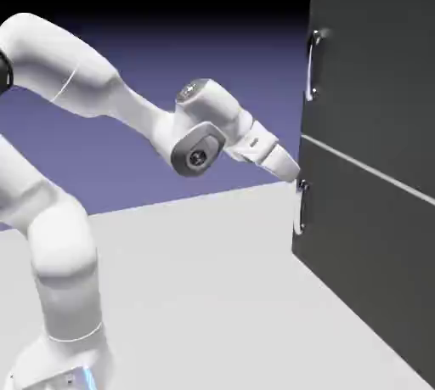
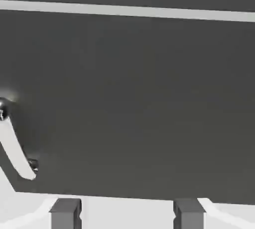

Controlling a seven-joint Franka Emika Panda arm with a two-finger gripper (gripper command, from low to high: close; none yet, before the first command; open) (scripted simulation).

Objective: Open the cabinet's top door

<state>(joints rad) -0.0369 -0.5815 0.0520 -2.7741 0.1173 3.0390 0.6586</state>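
White Franka arm (image 1: 102, 99) rises from lower left, reaches right toward the tall flat-fronted dark charcoal cabinet (image 1: 374, 176) standing on the pale grey worktop (image 1: 212, 295) at the exterior view's right. Cabinet front has two stacked panels split by a thin light seam (image 1: 365, 167).

Top door (image 1: 382, 65), the upper plain charcoal panel, sits flush, not swung out. Its short vertical silver bar handle (image 1: 313, 64) is by the panel's left edge, well above the hand. Lower panel (image 1: 374, 261) has its own silver handle (image 1: 300, 206) by the same edge.

Two-finger hand (image 1: 293, 172) points right and slightly down, tip just beside the cabinet's left edge, near the seam and just above the lower handle; contact cannot be told. Not at the top door's handle.

Hand view: filled by dark panel, light seam across the top, one silver handle (image 2: 15, 148) at the left edge, tilted. Grey fingertips (image 2: 64, 213) at the bottom edge stand wide apart, nothing between them: hand open, holding nothing.
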